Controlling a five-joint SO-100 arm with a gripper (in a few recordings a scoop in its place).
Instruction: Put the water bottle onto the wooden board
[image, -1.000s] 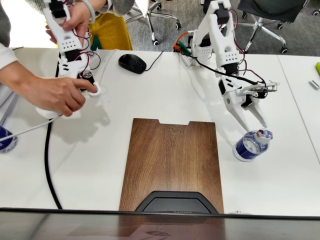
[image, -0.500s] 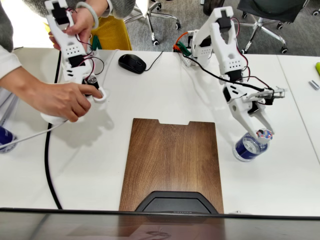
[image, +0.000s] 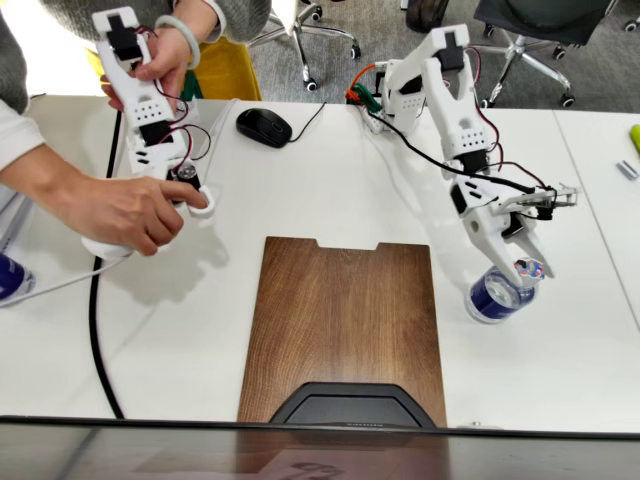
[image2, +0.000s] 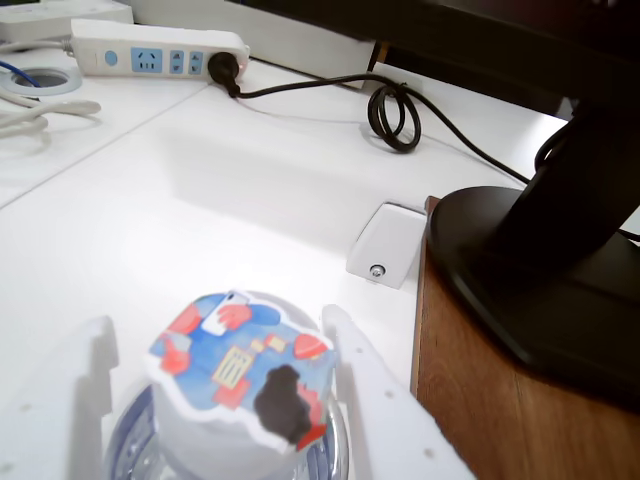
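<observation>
The water bottle (image: 495, 295) stands upright on the white table, just right of the wooden board (image: 345, 320). The white arm reaches down from the back, and my gripper (image: 518, 263) is lowered over the bottle's top. In the wrist view the speckled white cap (image2: 240, 380) sits between my two white fingers (image2: 380, 400). My gripper (image2: 220, 325) is open; the right finger is close against the cap, and a gap shows on the left. The board's brown edge (image2: 480, 420) lies to the right.
A black monitor foot (image: 352, 405) rests on the board's near end and shows as a black base (image2: 540, 270). A black mouse (image: 265, 127) lies at the back. A power strip (image2: 160, 55) and coiled cable (image2: 392, 115) lie beyond. A person's hands work at the left.
My gripper has dropped and shifted slightly right, from above and beside the bottle to straddling its cap. The bottle has not moved.
</observation>
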